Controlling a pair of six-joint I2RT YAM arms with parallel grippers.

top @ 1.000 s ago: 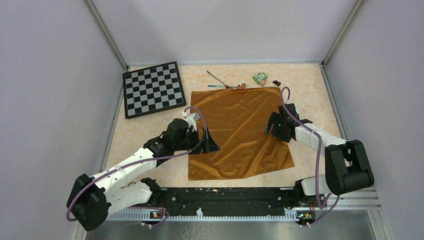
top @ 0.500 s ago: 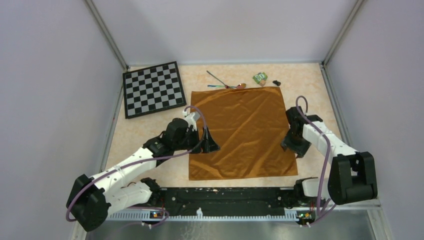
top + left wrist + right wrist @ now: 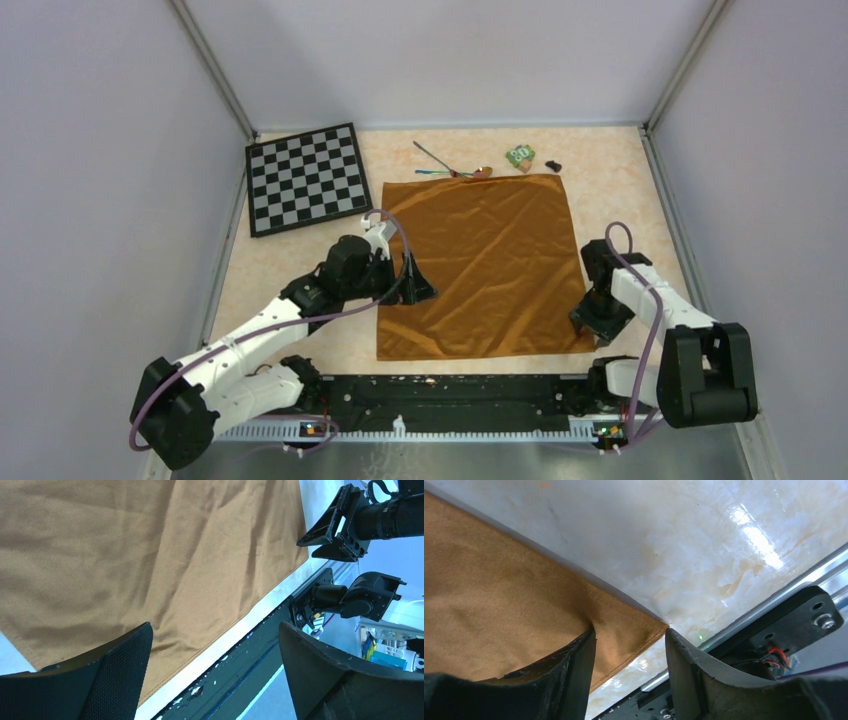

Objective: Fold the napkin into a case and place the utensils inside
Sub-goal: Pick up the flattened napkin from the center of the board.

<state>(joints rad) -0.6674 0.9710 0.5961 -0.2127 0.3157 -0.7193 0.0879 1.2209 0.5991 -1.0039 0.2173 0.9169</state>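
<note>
The orange-brown napkin (image 3: 480, 265) lies spread flat in the middle of the table, creased. Both utensils (image 3: 450, 168) lie crossed just beyond its far edge, rainbow-tinted handles and a coppery spoon bowl. My left gripper (image 3: 420, 285) hovers over the napkin's left edge, open with nothing between its fingers; the left wrist view shows the left gripper (image 3: 215, 630) above the napkin (image 3: 150, 545). My right gripper (image 3: 592, 328) is down at the napkin's near right corner. In the right wrist view the right gripper (image 3: 630, 635) is open, straddling that corner of the napkin (image 3: 499, 590), one finger pressing a pucker into the cloth.
A black-and-white chessboard (image 3: 305, 178) lies at the far left. A small green block (image 3: 519, 155) and a small black piece (image 3: 553, 165) sit beyond the napkin's far right corner. The black base rail (image 3: 450, 390) runs along the near edge. Walls close in on three sides.
My right arm has swung from the napkin's right middle back to its near right corner, jaws narrowing. The napkin's right side now lies flatter. The left arm has barely moved.
</note>
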